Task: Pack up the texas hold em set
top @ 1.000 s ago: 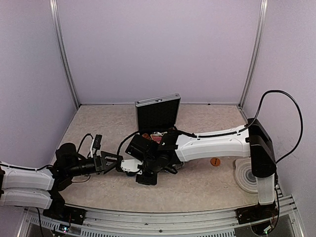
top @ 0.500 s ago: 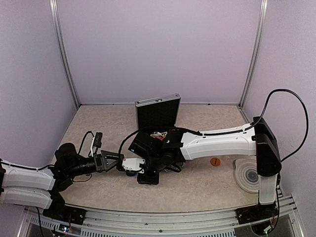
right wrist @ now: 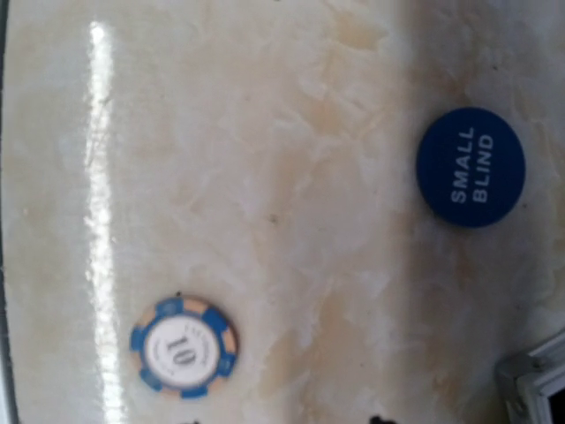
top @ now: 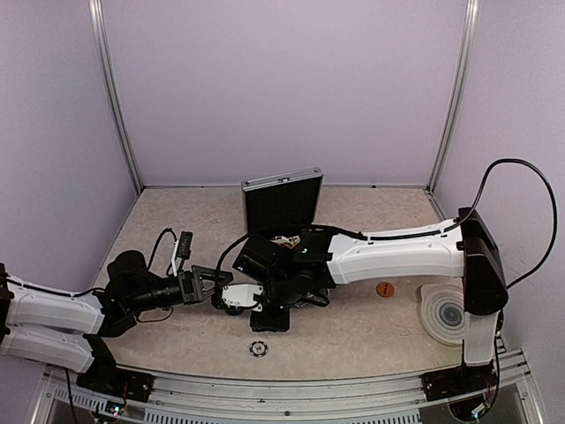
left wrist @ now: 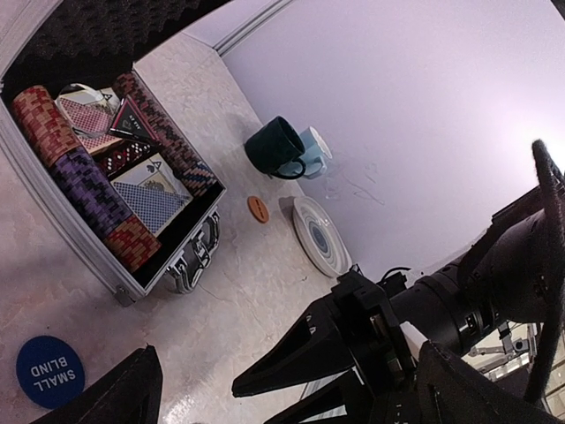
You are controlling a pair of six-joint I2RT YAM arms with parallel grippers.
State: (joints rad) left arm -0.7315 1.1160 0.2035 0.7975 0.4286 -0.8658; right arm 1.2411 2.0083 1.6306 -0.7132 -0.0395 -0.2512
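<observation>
Beige marbled table (top: 371,340), open case (top: 281,205), blue button (right wrist: 470,167) (SMALL BLIND), 10 chip (right wrist: 184,347), plates (top: 444,313), mugs (left wrist: 275,147)

Open case (left wrist: 66,221) sits mid-bench toward the far edge, its lid (top: 281,199) standing upright behind it. Chip rows (left wrist: 84,190) line both sides inside, with card decks (left wrist: 152,201) between them. A round button (left wrist: 50,371) lies on the bench just before the case, and a lone chip (top: 257,348) lies closer to the near edge. Toward the right edge lie a small disc (top: 384,289), then a stack of plates.
</observation>
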